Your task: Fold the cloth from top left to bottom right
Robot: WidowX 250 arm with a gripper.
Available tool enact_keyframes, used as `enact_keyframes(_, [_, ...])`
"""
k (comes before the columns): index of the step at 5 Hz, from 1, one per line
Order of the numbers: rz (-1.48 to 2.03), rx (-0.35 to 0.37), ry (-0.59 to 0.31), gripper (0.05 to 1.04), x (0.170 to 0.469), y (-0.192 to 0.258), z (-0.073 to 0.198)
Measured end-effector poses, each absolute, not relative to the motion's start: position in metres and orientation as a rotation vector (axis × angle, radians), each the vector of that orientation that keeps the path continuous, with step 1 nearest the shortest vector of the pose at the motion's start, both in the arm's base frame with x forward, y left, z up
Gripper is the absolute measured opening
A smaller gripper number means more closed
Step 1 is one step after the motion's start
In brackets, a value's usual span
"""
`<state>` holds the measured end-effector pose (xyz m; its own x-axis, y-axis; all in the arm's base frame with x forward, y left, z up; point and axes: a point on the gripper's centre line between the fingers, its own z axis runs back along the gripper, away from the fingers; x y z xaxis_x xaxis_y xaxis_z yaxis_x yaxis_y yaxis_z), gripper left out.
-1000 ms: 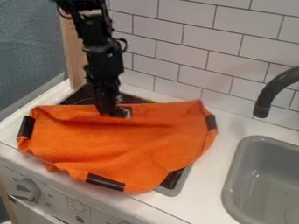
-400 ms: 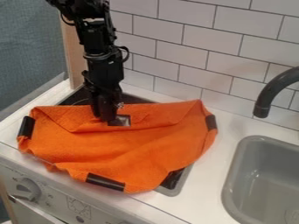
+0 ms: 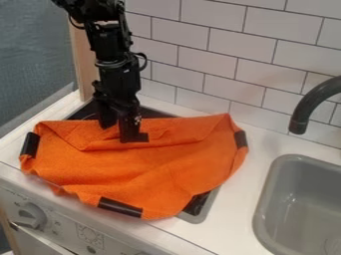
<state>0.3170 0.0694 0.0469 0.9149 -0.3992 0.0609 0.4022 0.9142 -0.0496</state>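
— Gripper [image 3: 116,132] status, camera view?
— Open, fingers apart, at the cloth's [image 3: 143,172] folded far flap.
— Cloth location?
— Across the stove [image 3: 198,217], overlapping the white counter [image 3: 236,172], near its front edge. Soft orange weave, creased, black strips [image 3: 120,207] on its edges.
— Surroundings?
— Grey round-cornered sink [image 3: 299,199], curved dark faucet [image 3: 298,112], smooth white tiles [image 3: 213,45], blue-grey panel [image 3: 33,60] left.

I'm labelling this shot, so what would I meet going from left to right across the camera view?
Left black patch on the orange cloth → gripper → right black patch → black faucet.
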Motion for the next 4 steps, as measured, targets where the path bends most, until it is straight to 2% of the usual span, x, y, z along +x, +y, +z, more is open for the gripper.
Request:
enact_keyframes(2, [-0.397,-0.055,-0.095,0.999,0.317,0.068,0.074])
enact_keyframes(4, [-0.399,-0.049,-0.107,0.999,0.318,0.068,0.078])
